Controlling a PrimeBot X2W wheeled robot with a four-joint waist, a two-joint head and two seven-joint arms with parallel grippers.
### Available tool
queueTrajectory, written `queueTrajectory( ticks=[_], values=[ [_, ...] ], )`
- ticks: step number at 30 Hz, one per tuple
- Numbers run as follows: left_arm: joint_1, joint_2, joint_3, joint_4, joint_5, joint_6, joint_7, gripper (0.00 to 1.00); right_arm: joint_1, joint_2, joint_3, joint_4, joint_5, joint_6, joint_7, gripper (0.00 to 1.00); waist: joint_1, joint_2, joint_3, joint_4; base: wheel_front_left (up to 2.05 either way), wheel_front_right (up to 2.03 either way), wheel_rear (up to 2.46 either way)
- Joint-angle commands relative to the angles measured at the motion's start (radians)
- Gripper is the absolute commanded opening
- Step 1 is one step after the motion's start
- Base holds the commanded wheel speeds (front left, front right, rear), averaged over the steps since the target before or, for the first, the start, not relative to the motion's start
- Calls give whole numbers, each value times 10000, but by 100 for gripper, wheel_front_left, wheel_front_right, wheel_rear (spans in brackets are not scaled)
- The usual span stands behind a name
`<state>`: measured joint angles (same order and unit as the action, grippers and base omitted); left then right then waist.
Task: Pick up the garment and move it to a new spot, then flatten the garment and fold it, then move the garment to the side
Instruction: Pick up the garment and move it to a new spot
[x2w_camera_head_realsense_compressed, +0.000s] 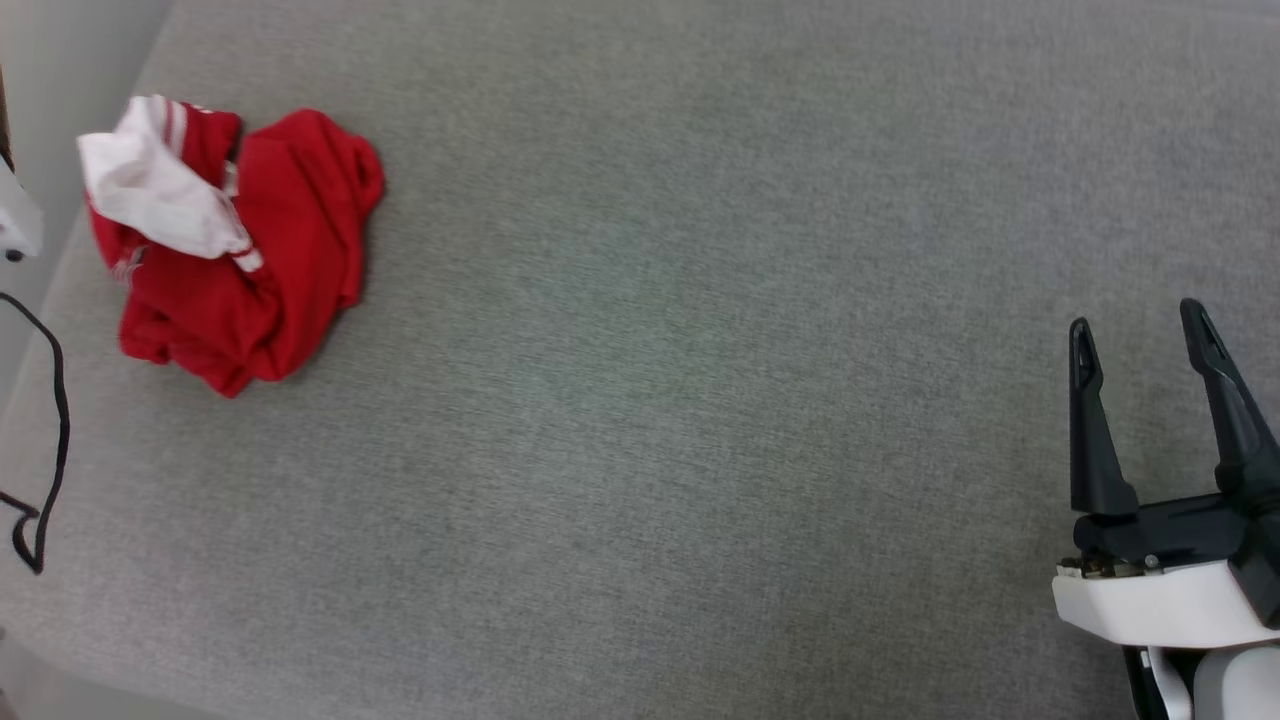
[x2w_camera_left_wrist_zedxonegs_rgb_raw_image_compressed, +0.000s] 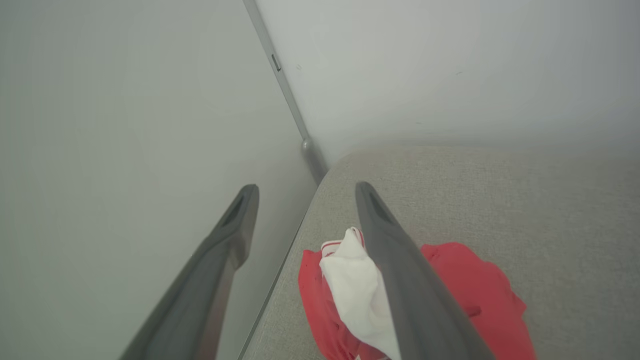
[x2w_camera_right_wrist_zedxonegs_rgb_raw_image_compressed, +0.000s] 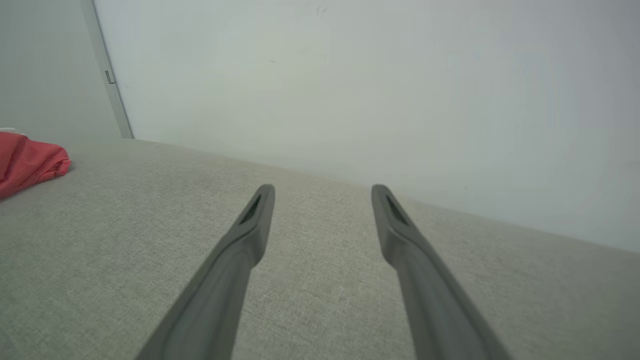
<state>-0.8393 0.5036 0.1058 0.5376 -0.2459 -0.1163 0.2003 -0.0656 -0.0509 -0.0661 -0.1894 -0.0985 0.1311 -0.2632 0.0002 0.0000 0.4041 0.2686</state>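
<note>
Red-and-white garment (x2w_camera_head_realsense_compressed: 270, 250) lies crumpled on the grey cloth surface (x2w_camera_head_realsense_compressed: 700, 400), below my left gripper's (x2w_camera_left_wrist_zedxonegs_rgb_raw_image_compressed: 302, 192) spread, empty fingers. My right gripper (x2w_camera_head_realsense_compressed: 1135, 325), also spread, is well apart. I judge nothing done: pickup, flattening and folding are all ahead.

grey fabric surf. (x2w_camera_head_realsense_compressed: 700, 400), pale walls (x2w_camera_right_wrist_zedxonegs_rgb_raw_image_compressed: 350, 75), corner trim (x2w_camera_left_wrist_zedxonegs_rgb_raw_image_compressed: 287, 95)

No legible text, brand, number or sign anywhere; crumpled garment (x2w_camera_head_realsense_compressed: 290, 240) shows plain red, white cloth.
</note>
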Motion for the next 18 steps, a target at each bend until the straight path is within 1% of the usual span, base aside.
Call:
queueTrajectory(
  ticks=[1, 4, 5, 6, 8, 12, 15, 18],
  values=[
    [-216, 162, -190, 43, -157, -62, 450, 100, -206, 13, 9, -76, -41, -7, -25, 100, -2, 0, 485, -352, 0, 0, 0],
    [-496, 577, -767, -41, -800, -104, 1801, 100, -363, 13, 25, -222, -86, -7, -25, 100, -2, 0, 816, -444, 0, 0, 0],
    [-525, 703, -1094, -151, -1093, -111, 2265, 100, -428, 13, 16, -260, -108, -7, -25, 100, -2, 0, 920, -462, 0, 0, 0],
    [-530, 955, -1466, -297, -1374, -115, 2737, 100, -469, 13, 18, -311, -137, -7, -25, 100, -2, 0, 1033, -483, 0, 0, 0],
    [-450, 1426, -2066, -589, -2165, -108, 3684, 100, -592, 13, 36, -391, -174, -7, -25, 100, -2, 0, 1263, -528, 0, 0, 0],
    [-173, 2156, -2860, -1277, -3877, -113, 5399, 100, -847, 13, 61, -550, -242, -7, -25, 100, -2, 0, 1692, -648, 0, 0, 0],
    [21, 2689, -3121, -1715, -4901, -114, 6387, 100, -1026, 13, 69, -639, -298, -7, -25, 100, -2, 0, 1983, -750, 0, 0, 0],
    [331, 3135, -3468, -1955, -5442, -115, 7108, 100, -1138, 13, 74, -729, -365, -7, -25, 100, -2, 0, 2251, -848, 0, 0, 0]
  ],
)
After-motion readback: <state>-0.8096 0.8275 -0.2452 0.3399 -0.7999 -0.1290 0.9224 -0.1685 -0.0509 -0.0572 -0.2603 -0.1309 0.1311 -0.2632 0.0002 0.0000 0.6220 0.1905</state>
